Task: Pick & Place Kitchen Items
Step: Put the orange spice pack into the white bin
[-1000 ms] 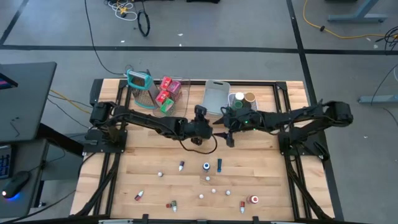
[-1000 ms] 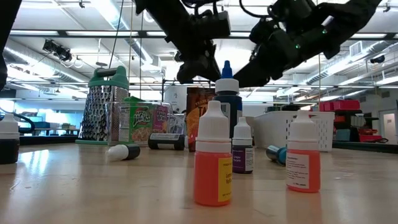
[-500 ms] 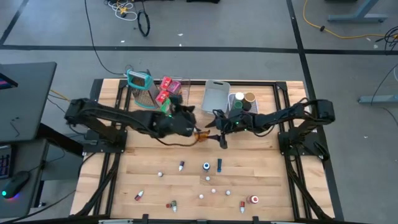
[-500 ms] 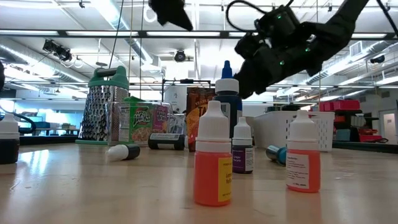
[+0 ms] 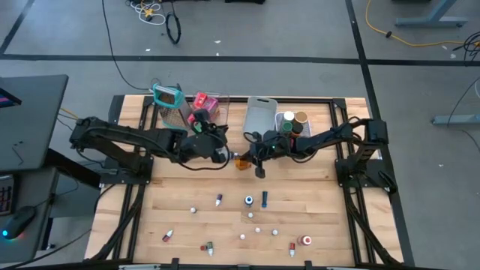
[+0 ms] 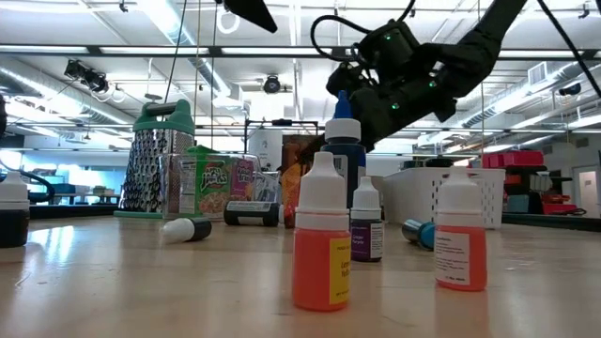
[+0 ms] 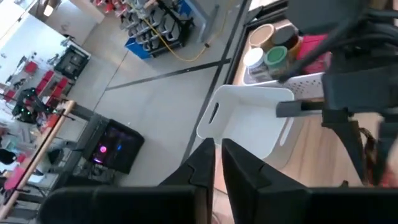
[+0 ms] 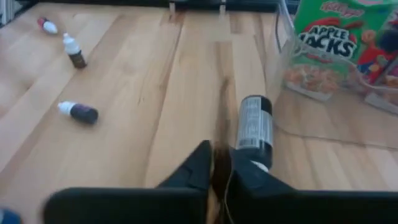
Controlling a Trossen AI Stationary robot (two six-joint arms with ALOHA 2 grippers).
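A thin brown packet (image 5: 241, 162) stands near the table's middle, behind the dropper bottles in the low view (image 6: 292, 175). My right gripper (image 5: 252, 157) reaches in from the right and is shut on it (image 8: 219, 167). My left gripper (image 5: 223, 154) hangs raised just left of the packet, shut and empty (image 7: 218, 168), and it shows at the top of the low view (image 6: 249, 11). A dark labelled bottle (image 8: 254, 129) lies on its side beside the packet. Several small bottles (image 5: 249, 200) are scattered over the near half of the table. My right gripper pinches the brown packet between its two fingers, and the wrist view shows it edge-on as a thin strip (image 8: 219, 155). The fingers slant down from the table's right side. The packet stands upright. I cannot tell whether its lower edge rests on the table.
At the back stand a teal-framed grater (image 5: 171, 105), a clear bin with cereal boxes (image 5: 207, 109), a grey bin and a white bin of jars (image 5: 294, 123). Orange dropper bottles (image 6: 321, 235) stand at the near edge.
My left gripper has risen and drawn back toward the table's left edge, away from the brown packet, which has stayed where it was. My right gripper has gone down and toward the left edge, up to the packet, and now has it between its fingers.
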